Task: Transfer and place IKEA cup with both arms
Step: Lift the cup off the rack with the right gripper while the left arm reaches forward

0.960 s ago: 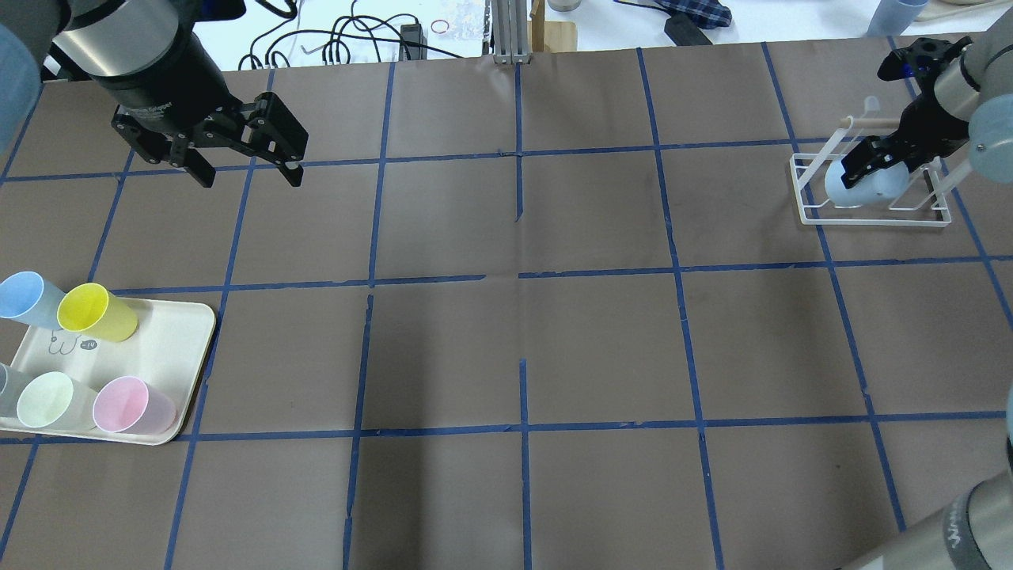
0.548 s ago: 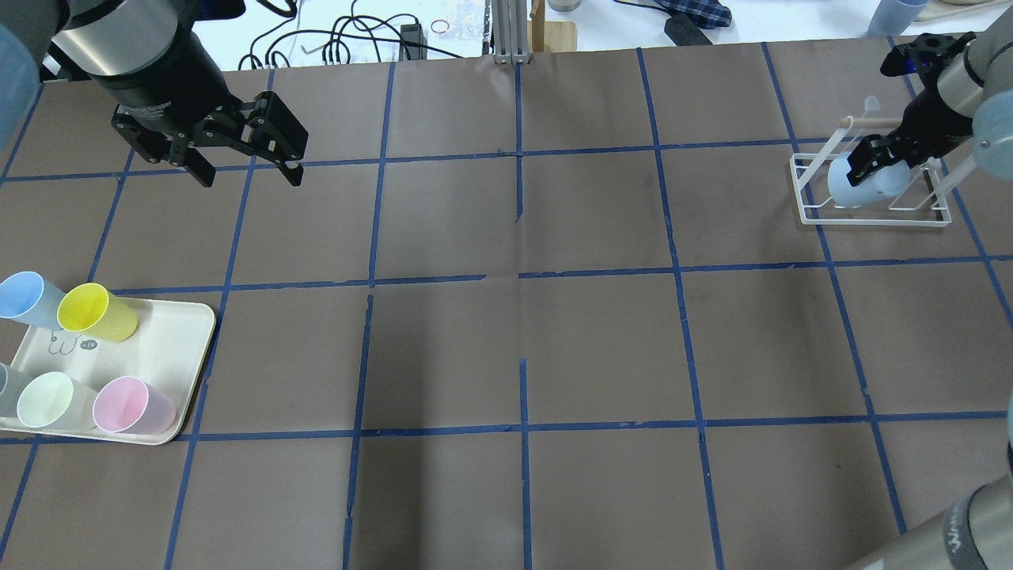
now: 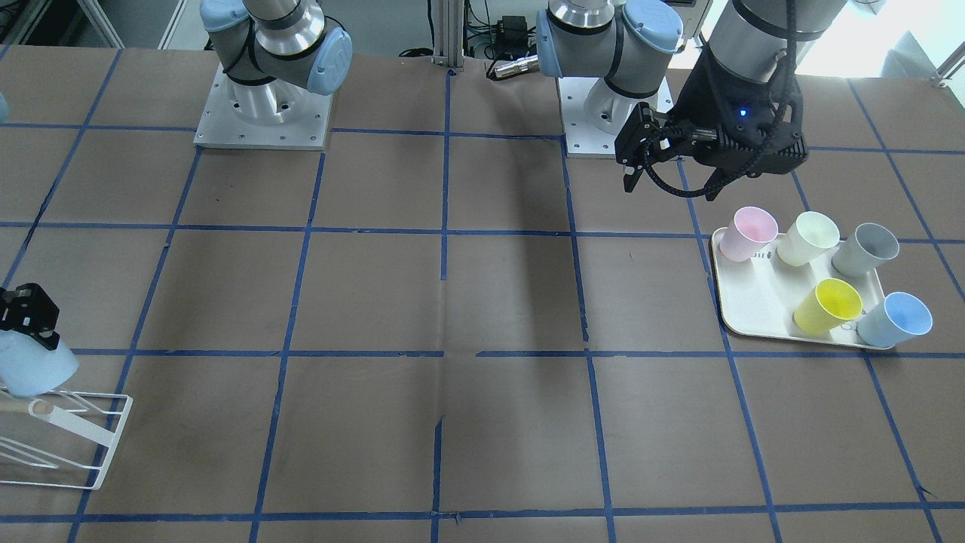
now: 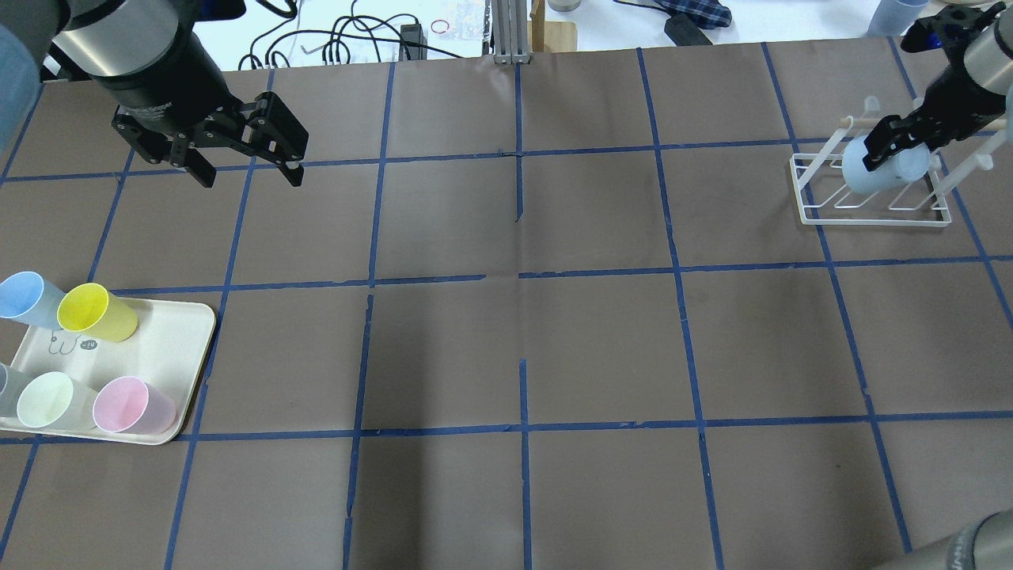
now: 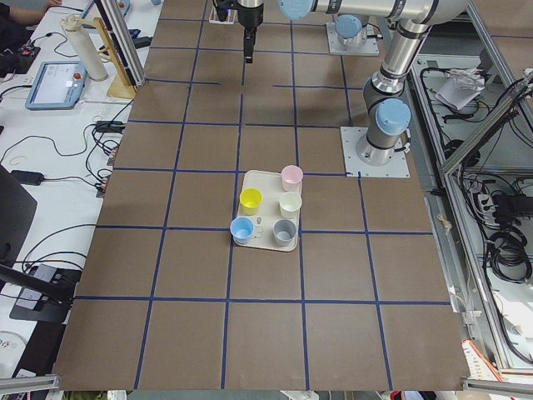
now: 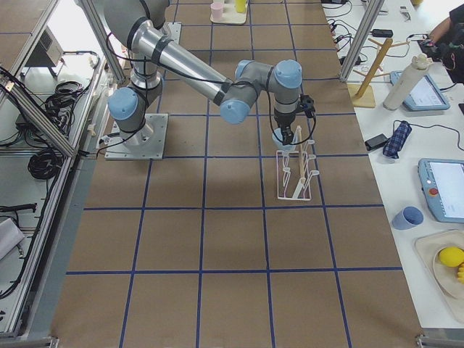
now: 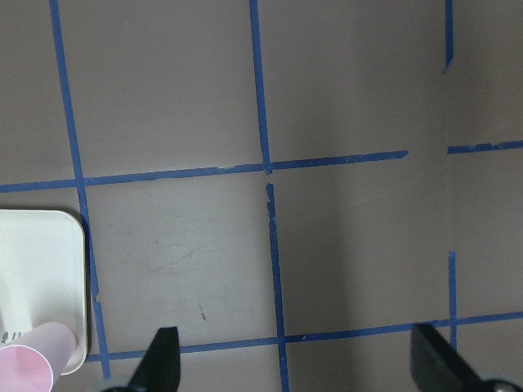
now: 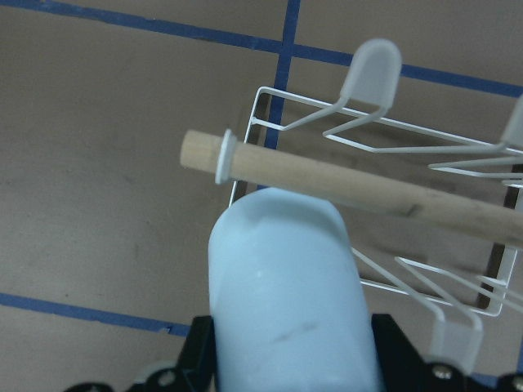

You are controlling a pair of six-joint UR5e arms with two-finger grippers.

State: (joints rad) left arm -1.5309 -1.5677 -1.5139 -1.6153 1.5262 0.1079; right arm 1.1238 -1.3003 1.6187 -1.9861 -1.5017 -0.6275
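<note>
My right gripper (image 4: 890, 152) is shut on the light blue IKEA cup (image 4: 870, 178) and holds it tilted over the white wire rack (image 4: 874, 222) at the far right of the table. In the right wrist view the cup (image 8: 286, 294) sits between the fingers, just below the rack's wooden dowel (image 8: 343, 184). The front-facing view shows the cup (image 3: 34, 366) above the rack (image 3: 75, 430). My left gripper (image 4: 245, 166) is open and empty, hovering at the far left; the left wrist view shows its fingertips (image 7: 163, 363) spread over bare paper.
A cream tray (image 4: 170, 348) at the near left holds a yellow cup (image 4: 95, 313), a paler blue cup (image 4: 24, 294), a pale green cup (image 4: 47, 400), a pink cup (image 4: 130, 405) and a grey cup (image 3: 867, 250). Cables (image 4: 348, 39) lie beyond the far edge.
My right gripper has moved up and toward the far right with the cup, from low in the rack to above it. The left arm has not moved.
</note>
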